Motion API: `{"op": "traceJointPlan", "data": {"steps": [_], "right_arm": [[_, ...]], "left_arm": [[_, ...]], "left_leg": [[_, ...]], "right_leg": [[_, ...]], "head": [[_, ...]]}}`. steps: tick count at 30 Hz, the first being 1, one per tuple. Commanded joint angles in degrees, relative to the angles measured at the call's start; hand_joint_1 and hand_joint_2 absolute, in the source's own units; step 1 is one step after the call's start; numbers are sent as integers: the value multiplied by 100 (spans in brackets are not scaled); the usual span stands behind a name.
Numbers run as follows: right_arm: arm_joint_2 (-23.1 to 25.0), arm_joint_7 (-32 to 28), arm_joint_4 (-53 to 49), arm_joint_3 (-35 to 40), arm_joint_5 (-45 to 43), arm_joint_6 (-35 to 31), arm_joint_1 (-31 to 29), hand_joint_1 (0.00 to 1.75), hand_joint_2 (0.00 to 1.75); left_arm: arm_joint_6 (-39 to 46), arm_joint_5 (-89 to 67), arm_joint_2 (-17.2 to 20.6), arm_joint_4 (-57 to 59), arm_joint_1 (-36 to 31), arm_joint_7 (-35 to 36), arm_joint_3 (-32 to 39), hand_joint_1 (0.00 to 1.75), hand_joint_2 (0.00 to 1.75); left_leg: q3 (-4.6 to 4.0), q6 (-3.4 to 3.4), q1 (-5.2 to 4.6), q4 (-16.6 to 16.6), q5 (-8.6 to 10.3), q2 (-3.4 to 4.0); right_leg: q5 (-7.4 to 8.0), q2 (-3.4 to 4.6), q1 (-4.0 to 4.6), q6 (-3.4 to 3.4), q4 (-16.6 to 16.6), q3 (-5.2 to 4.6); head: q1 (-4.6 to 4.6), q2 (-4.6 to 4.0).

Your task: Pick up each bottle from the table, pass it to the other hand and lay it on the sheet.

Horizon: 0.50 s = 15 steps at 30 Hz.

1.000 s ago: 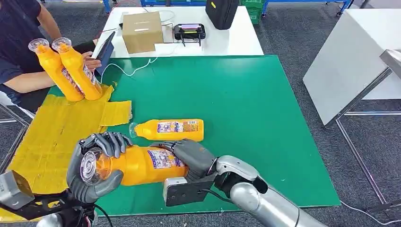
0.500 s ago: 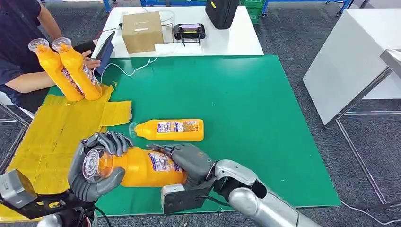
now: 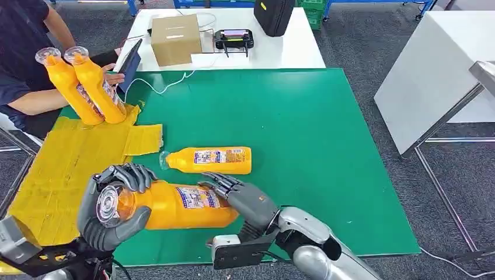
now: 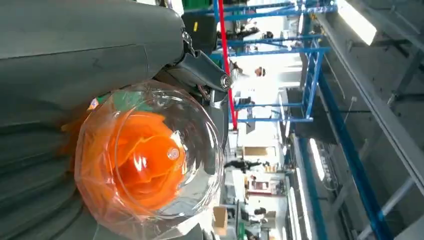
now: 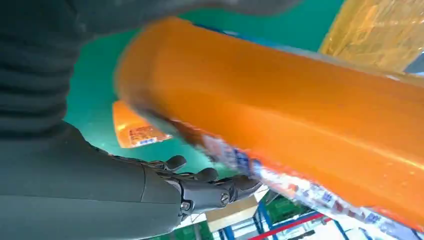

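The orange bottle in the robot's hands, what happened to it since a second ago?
The right hand has let go of the orange bottle: its fingers have opened and slid off toward the base. The left hand still grips the cap end, now carrying the bottle alone. The second bottle on the green mat and the two bottles on the yellow sheet stayed put.

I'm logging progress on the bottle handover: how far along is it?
Mid-handover: the left hand grips the cap end of one bottle; the right hand is at its base. A second bottle lies on the green table. Neither lies on the yellow sheet yet.
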Motion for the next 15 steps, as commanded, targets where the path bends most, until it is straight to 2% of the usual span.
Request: {"op": "traceJointPlan", "data": {"steps": [1, 3, 4, 5, 6, 9, 10, 11, 13, 15], "right_arm": [[-1261, -121, -1345, -1244, 713, -595, 1641, 0, 0], [-1255, -134, -1738, -1652, 922, -728, 2255, 0, 0], [-1272, -110, -1959, -1844, 984, -812, 2582, 0, 0], [-1343, -95, -2080, -1904, 988, -836, 2731, 0, 0], [-1368, -93, -2119, -1919, 991, -845, 2776, 0, 0], [-1339, -90, -2111, -1915, 987, -835, 2746, 0, 0], [-1327, 10, -2112, -1968, 969, -934, 2799, 0, 0], [-1424, 131, -2204, -2025, 975, -1096, 2964, 0, 0], [-1945, 144, -2463, -2337, 904, -1459, 3375, 0, 0], [-2129, 73, -2680, -2690, 839, -1642, 3727, 0, 0]], "left_arm": [[769, -2076, -12, -251, 376, -658, 800, 175, 175], [1301, -3195, 85, -249, 365, -871, 1191, 175, 175], [1684, -4042, 108, -238, 355, -972, 1367, 175, 175], [1802, -4261, 109, -229, 366, -971, 1437, 175, 175], [1814, -4262, 112, -227, 374, -967, 1455, 175, 175], [1815, -4267, 96, -228, 375, -974, 1427, 175, 175], [1964, -4838, 191, -169, 378, -828, 1370, 175, 175], [1995, -5023, 287, -95, 383, -703, 1371, 175, 175], [2360, -6229, 577, 179, 344, -453, 1399, 175, 175], [2549, -6911, 821, 414, 338, -295, 1406, 175, 175]], "left_leg": [[4, -1, 2, 2, -4, -29], [1, 1, 3, 2, -2, -35], [5, -3, 5, 1, -5, -62], [-3, -2, -2, -1, -3, -56], [-15, -4, -1, 2, -2, -32], [-13, -7, -6, 0, -8, -21], [-19, -5, -4, 2, -6, -15], [-19, -2, -7, -2, -4, -16], [-20, -2, -4, -3, -2, -25], [-12, -2, -8, -4, 0, -48]], "right_leg": [[-8, 6, 0, -7, -5, 16], [-8, -13, 1, -3, -9, 12], [-17, -31, 2, -7, -10, 26], [-15, -38, -4, -6, -6, 15], [-8, -18, -1, -7, -2, -2], [-8, 1, -4, -11, 1, -6], [-4, -1, -1, -8, -1, -12], [-3, -5, -4, -6, -2, -14], [-5, -14, -3, -6, -2, -14], [-12, -28, -8, -8, -2, -7]], "head": [[-4, 0], [0, 0], [0, 0], [-2, 0], [4, 0], [-4, 0], [-2, 0], [-2, 0], [-2, 0], [-2, 0]]}}
